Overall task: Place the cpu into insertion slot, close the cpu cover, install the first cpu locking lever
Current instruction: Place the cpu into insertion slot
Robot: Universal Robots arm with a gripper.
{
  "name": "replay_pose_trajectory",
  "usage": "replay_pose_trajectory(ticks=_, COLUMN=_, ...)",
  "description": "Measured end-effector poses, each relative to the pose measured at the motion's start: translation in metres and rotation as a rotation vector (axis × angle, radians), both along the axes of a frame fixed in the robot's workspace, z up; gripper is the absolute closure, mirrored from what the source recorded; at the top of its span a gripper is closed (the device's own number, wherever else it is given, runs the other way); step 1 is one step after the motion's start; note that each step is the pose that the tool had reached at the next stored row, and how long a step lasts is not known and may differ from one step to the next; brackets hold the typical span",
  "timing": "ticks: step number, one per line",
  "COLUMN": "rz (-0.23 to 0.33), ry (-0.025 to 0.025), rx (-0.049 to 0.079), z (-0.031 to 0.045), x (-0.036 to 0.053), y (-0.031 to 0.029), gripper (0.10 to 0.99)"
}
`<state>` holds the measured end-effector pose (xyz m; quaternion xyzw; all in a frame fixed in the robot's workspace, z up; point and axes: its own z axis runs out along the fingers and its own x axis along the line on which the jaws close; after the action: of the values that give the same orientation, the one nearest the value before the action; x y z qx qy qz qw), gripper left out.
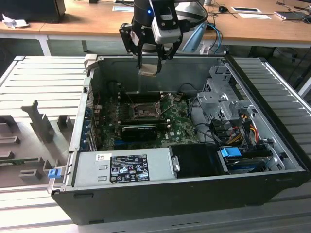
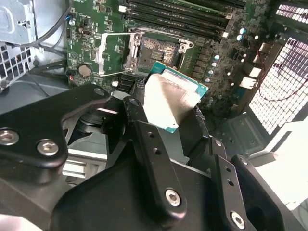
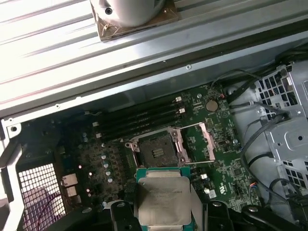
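The arm (image 1: 142,12) points straight down from above, its jaws pinched on the cpu (image 1: 148,69).

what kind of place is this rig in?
Probably a lab or office workshop: an open desktop case on a ribbed metal bench, wooden desks behind, the gripper holding the cpu above it.

Black label (image 1: 129,168) and white sticker (image 1: 103,157) on power supply (image 1: 159,164), print unreadable

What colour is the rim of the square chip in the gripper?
Teal green, around the grey metal face of the square cpu; clearest in the first wrist view.
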<state>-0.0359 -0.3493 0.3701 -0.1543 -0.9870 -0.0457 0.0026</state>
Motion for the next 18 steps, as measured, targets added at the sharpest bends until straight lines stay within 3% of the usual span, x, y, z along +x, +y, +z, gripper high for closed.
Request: replay_pose_trajectory(ticks=18, rz=-0.112, ry=0.0000, rx=0.000, z=-0.0027, x=0.0000, y=0.0000, gripper=0.557)
